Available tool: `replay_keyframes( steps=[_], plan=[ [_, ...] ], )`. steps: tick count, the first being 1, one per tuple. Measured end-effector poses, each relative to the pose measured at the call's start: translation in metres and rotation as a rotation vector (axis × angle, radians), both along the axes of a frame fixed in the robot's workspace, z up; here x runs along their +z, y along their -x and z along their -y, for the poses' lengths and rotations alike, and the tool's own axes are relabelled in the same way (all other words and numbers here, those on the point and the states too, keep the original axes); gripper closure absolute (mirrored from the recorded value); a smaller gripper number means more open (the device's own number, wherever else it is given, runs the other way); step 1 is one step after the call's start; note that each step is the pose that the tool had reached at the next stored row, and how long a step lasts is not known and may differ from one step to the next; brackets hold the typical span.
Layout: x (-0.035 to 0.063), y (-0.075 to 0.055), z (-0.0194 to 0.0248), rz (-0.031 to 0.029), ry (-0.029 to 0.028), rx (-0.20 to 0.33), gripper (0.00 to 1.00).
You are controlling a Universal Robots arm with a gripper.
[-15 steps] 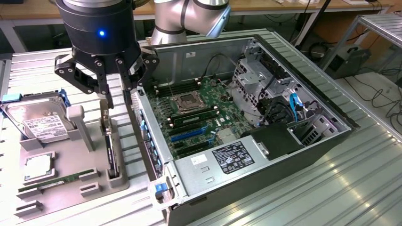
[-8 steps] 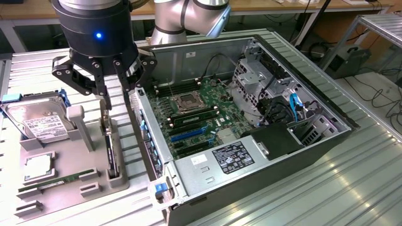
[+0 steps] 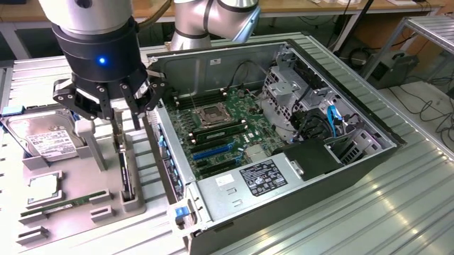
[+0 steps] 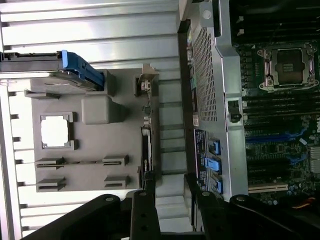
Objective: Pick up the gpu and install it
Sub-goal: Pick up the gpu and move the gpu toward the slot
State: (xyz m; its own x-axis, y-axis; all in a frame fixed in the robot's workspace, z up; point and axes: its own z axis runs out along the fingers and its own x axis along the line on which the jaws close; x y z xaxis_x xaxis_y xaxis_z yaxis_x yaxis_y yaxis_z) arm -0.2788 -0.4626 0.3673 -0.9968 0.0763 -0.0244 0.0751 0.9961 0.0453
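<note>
- One open grey metal computer case (image 3: 298, 212)
- One green motherboard (image 3: 227, 133)
- One flat grey plastic tray (image 3: 78, 212)
- One silver labelled hard drive (image 3: 46, 138)
- One slim black gpu card (image 3: 125, 175)
- One narrow green RAM stick (image 3: 57, 207)
- One square silver processor (image 3: 44, 187)

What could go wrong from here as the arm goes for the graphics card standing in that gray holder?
1. The graphics card stands on its thin edge in a narrow slot of the gray holder. If the open gripper closes off-centre, the card could tilt or jam.
2. The computer case wall sits close beside that slot, so the finger on that side might strike it.
</note>
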Motion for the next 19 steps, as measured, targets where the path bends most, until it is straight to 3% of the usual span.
replay_keyframes(
  steps=[7,19],
  plan=[
    [-0.0332,0.012,0.0000,0.0000,0.0000,0.000,0.64],
    [-0.0401,0.014,0.0000,0.0000,0.0000,0.000,0.64]
  ],
)
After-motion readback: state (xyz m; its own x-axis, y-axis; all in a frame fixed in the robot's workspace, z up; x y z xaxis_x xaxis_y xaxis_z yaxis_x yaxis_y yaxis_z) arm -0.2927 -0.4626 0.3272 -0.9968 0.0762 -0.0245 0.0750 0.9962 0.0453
